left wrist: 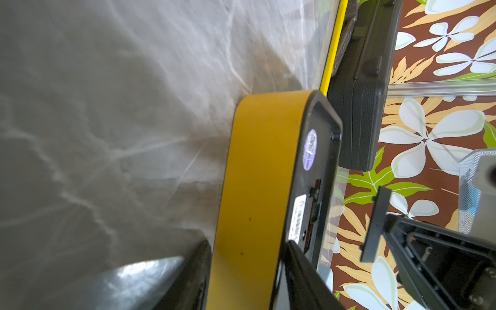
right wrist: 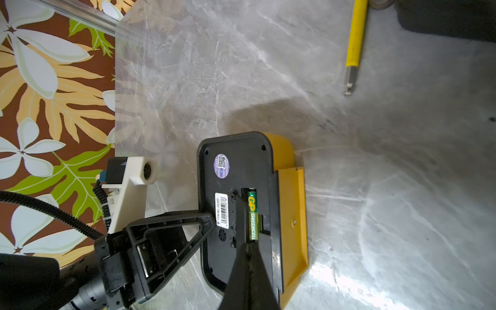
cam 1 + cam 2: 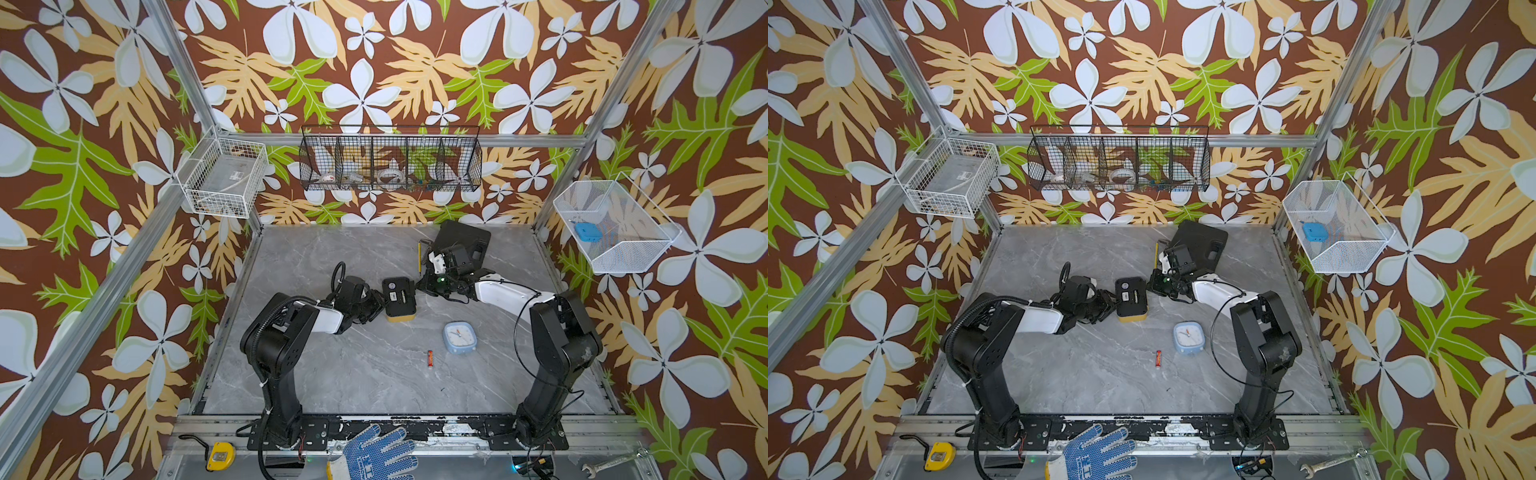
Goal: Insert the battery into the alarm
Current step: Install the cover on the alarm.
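The alarm [image 3: 399, 299] [image 3: 1130, 300], yellow-sided with a black back, lies back-up in the middle of the table. A green battery [image 2: 252, 214] lies lengthwise in the open slot in that back. My right gripper [image 2: 251, 245] [image 3: 417, 286] is shut, and its joined tips hover clear of the battery. My left gripper [image 1: 248, 243] [image 3: 376, 305] clamps the alarm's [image 1: 255, 174] left edge through its thickness. One of its fingers [image 1: 298, 257] lies on the black back, and the other sits low by the table.
A light-blue square clock [image 3: 459, 337] and a loose red battery [image 3: 430, 358] lie on the grey marble table [image 3: 332, 374] nearer the front. A yellow-handled tool [image 2: 355, 35] and a black case [image 3: 465, 239] lie behind the alarm. Wire baskets hang on the walls.
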